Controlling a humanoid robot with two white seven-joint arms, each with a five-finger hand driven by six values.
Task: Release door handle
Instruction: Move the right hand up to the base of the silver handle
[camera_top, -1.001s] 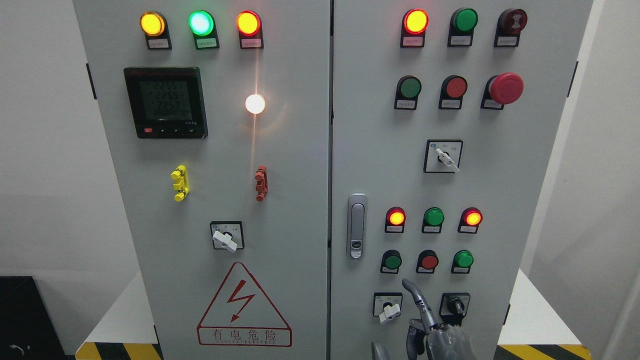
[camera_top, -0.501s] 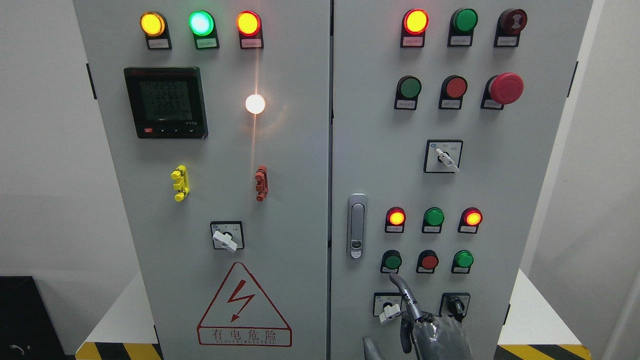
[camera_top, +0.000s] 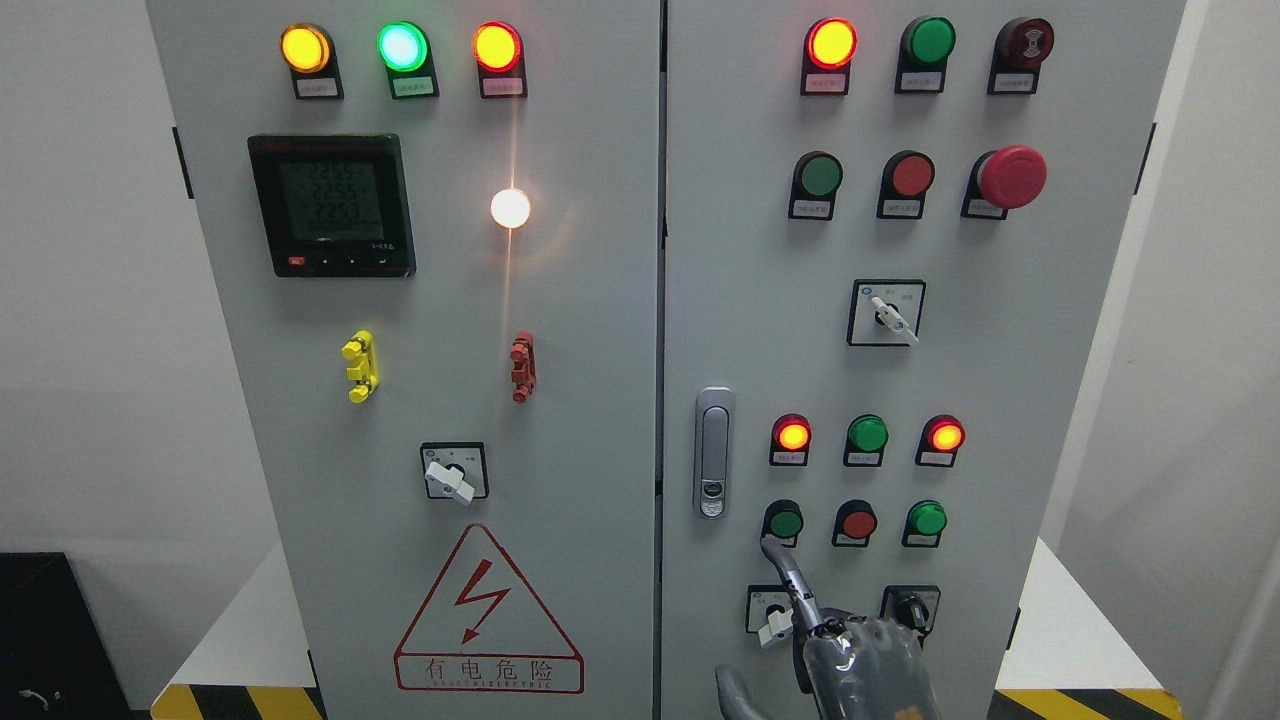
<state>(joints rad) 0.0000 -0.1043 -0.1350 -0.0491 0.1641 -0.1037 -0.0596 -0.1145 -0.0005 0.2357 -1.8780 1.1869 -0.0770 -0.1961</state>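
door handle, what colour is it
Silver-grey door handle, matching the grey cabinet; clearest in the head view.

Grey cabinet (camera_top: 600, 400) on white platform (camera_top: 235, 640), hazard-striped edge

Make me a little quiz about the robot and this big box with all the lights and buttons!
1. True or false: the right hand is gripping the door handle.
2. Which button sticks out most on the right door? A) red mushroom button B) a blue one C) a purple one
3. Fill in: one of the hand's fingers points up, its tip just below a ____ button.

Key: 1 false, the hand is well below the handle and apart from it. 2 A. 3 green.
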